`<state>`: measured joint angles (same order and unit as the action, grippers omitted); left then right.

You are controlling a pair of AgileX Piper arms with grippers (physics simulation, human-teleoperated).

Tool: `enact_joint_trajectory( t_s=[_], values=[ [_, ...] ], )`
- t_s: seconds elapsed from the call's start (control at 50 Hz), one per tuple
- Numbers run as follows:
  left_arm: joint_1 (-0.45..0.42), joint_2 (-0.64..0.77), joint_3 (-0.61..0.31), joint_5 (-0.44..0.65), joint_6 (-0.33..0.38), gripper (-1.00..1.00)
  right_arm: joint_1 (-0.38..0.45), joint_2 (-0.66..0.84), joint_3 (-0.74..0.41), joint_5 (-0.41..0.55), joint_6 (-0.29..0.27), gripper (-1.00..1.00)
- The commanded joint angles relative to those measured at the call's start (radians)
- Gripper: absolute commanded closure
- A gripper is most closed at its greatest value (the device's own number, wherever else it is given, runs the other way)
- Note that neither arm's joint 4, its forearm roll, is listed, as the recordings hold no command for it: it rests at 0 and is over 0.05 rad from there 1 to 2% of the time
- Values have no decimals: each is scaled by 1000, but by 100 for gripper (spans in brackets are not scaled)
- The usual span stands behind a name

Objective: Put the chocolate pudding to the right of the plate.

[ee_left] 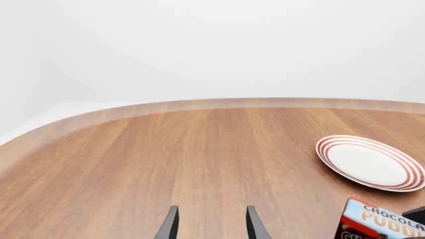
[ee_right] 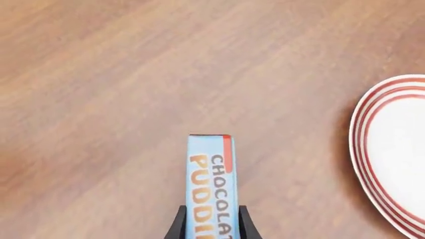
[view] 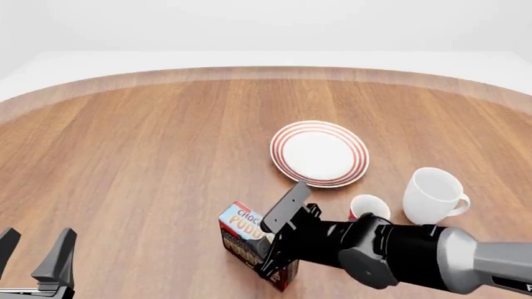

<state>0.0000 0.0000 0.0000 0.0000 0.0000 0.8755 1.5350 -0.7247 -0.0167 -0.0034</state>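
The chocolate pudding carton stands on the wooden table, on the near side of the plate and a little to its left, apart from the plate's rim. Its light-blue top with the orange and white lettering faces up; a dark brown side and a red corner show below it. In the right wrist view the carton runs straight out from between the two dark fingers, one finger tight against each long side, so the right gripper is clamped on the carton. In the front view the right gripper reaches in from the right and covers the carton's right end; whether the carton rests on the table or is lifted just off it cannot be told.

The plate is white with concentric red rings around its rim, and nothing lies on it. To the near right of the plate stands a small cup with a red outside, and just right of that a plain white mug with its handle turned to the near right.

The left gripper hangs over bare wood well to the near left of the plate, its two fingers spread apart with nothing between them; the left wrist view shows the same gap between its dark tips.
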Motion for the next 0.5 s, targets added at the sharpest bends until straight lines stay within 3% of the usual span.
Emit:
enact_joint_trajectory(
  t_s=[0.02, 0.5],
  values=[
    [0, 0, 0, 0, 0, -100, -19, -60, -34, 49, -15, 100],
    [0, 0, 0, 0, 0, -100, -168, -227, -225, 234, -156, 100]
  ],
)
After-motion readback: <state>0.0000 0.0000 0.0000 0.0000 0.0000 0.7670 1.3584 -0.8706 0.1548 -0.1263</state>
